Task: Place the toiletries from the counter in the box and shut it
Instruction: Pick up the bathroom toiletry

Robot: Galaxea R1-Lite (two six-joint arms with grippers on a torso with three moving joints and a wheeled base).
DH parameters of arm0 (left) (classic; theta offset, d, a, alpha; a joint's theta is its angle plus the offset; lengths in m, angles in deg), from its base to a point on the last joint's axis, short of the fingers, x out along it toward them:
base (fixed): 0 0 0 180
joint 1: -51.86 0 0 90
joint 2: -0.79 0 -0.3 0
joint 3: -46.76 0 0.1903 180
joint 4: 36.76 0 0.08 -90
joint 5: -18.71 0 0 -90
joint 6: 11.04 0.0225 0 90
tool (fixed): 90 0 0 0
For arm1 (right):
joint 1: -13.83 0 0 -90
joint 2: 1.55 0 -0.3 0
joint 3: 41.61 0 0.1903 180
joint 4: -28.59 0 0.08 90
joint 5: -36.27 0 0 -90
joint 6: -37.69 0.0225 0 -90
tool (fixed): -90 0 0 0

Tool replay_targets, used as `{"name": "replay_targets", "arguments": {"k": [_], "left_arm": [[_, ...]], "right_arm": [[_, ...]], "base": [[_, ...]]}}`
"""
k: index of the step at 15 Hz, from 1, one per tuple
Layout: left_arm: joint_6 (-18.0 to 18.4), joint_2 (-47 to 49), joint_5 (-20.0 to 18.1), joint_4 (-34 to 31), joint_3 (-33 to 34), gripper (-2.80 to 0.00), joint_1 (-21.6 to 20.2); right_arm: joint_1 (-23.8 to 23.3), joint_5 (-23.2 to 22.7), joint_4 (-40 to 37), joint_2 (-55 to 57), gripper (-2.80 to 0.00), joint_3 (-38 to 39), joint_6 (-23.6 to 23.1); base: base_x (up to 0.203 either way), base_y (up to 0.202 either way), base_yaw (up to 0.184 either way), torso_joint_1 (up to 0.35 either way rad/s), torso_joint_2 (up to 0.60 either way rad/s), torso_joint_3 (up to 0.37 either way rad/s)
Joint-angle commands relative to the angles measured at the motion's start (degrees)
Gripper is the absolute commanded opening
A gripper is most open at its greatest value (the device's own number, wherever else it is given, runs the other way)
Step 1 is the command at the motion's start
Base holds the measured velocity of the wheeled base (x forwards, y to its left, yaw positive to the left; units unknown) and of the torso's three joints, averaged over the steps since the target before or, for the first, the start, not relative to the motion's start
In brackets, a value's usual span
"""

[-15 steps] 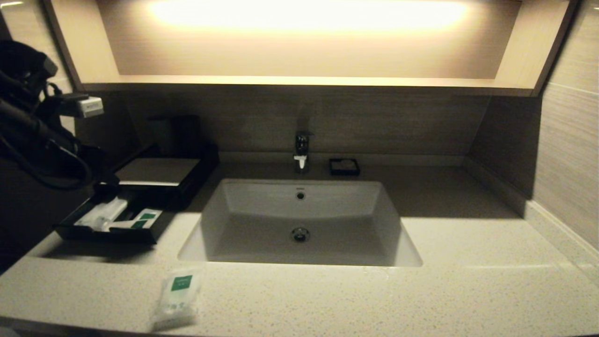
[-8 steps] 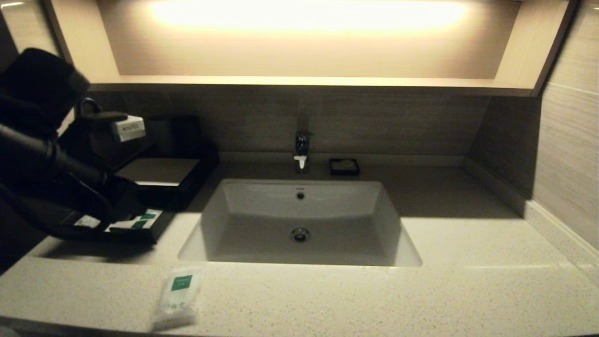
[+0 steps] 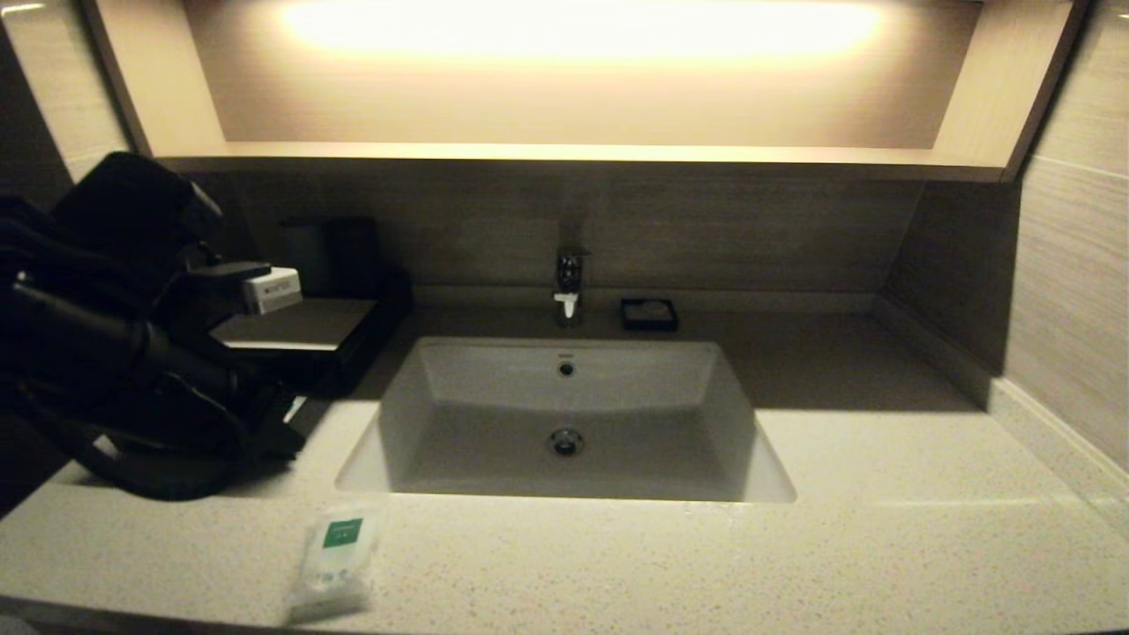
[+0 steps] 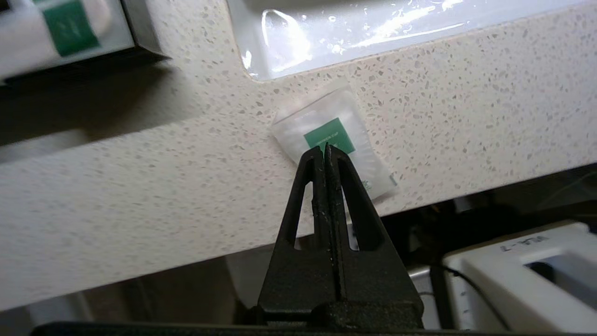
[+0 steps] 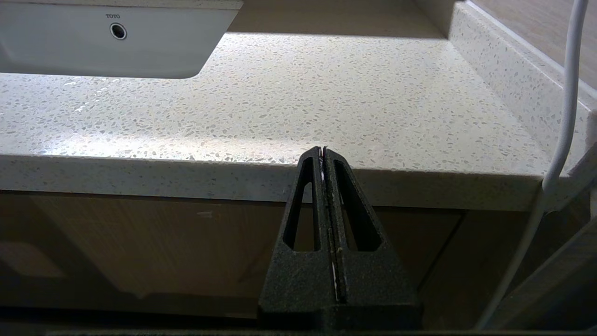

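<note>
Hovering empty over the pouch, left gripper pinched together

The left arm hides the box's drawer tray beside the sink; a packet is cut off.

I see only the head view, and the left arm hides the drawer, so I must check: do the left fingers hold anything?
Observer: No. The left fingers are pressed together with nothing between them, pointing at the small pouch on the counter.
Operator: Is a packet inside the drawer?
Observer: Yes, a white packet with a green label lies in the drawer.
Operator: Where is the right arm?
Observer: Parked. The right fingers are shut, in front of the counter's front edge.
</note>
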Motion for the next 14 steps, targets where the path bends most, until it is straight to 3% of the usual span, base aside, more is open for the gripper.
{"name": "replay_targets", "arguments": {"k": [1,10,11,14], "left_arm": [[-1.18,1.99,-0.03,0.17,0.15,-2.80,1.19],[-4.50,6.94,2.19,2.13,0.71,-2.80,2.01],[-5.08,6.45,2.27,2.12,1.70,0.00,2.53],[-9.49,4.96,4.34,1.63,4.51,0.00,5.21]], "right_arm": [[0.01,-0.06,0.00,-0.03,-2.80,0.10,-0.05],[0.01,-0.06,0.00,0.01,-2.80,0.10,-0.05],[0.01,-0.06,0.00,0.04,-2.80,0.10,-0.05],[0.01,-0.06,0.00,-0.02,-2.80,0.10,-0.05]], "base": [[0.000,0.000,0.000,0.000,0.00,0.000],[0.000,0.000,0.000,0.000,0.00,0.000],[0.000,0.000,0.000,0.000,0.00,0.000],[0.000,0.000,0.000,0.000,0.00,0.000]]}}
